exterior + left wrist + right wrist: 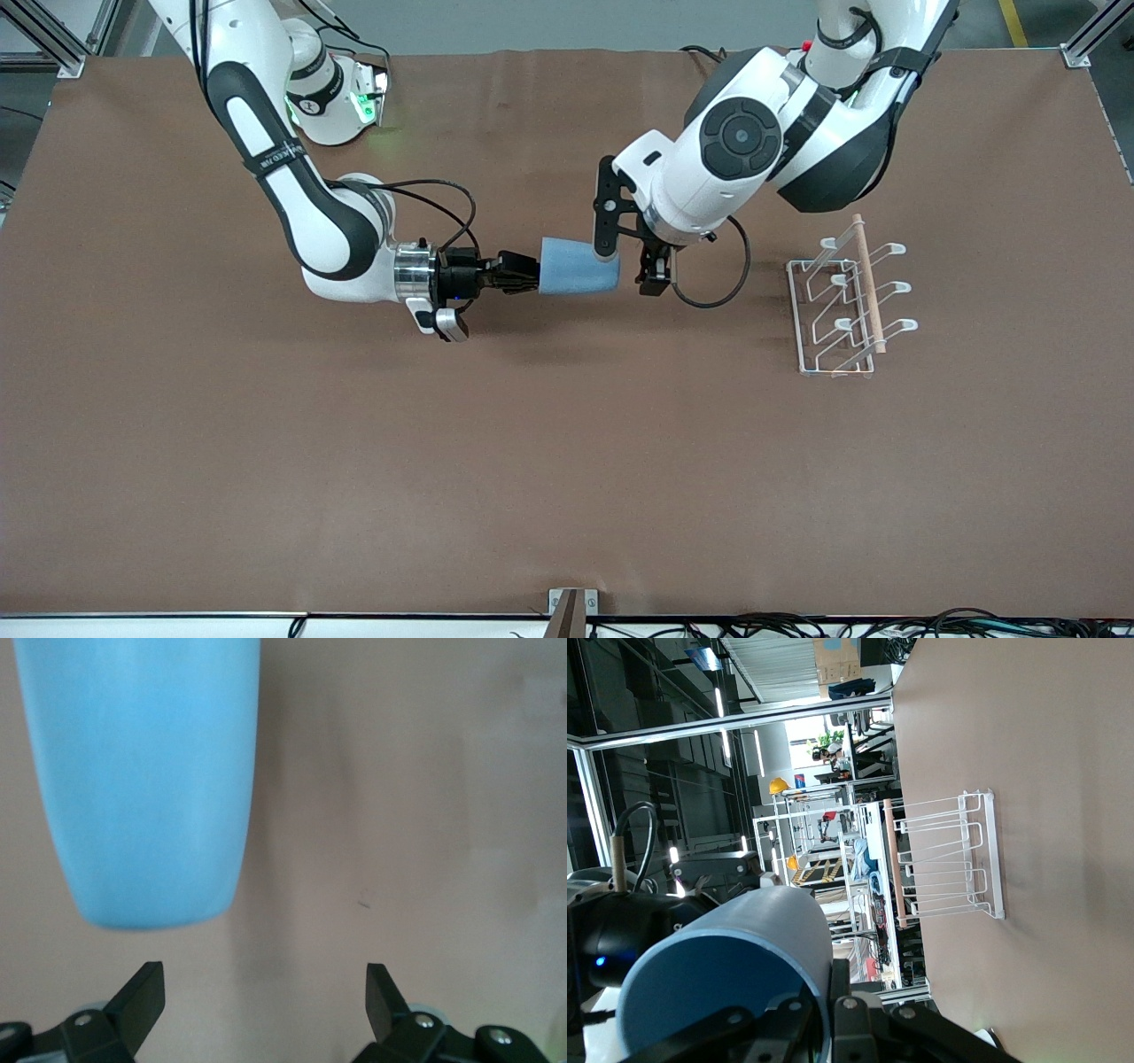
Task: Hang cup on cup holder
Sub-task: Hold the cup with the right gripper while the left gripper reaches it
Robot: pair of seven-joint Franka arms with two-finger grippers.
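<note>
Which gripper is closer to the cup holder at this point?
Left. The left gripper, fingers open, is beside the cup's base, toward the cup holder. The right gripper holds the cup's rim end, toward the right arm's end of the table.

cup [578,267]: plain light blue, matte, unpatterned, held at the right tool [518,271]
cup holder [846,301]: white wire with a light wooden rod along its top
right tool: black fingers on a white-and-black arm
left tool [651,270]: black, beside the cup's base, on a white-and-black arm
surface [567,461]: uniform brown, no pattern
</note>
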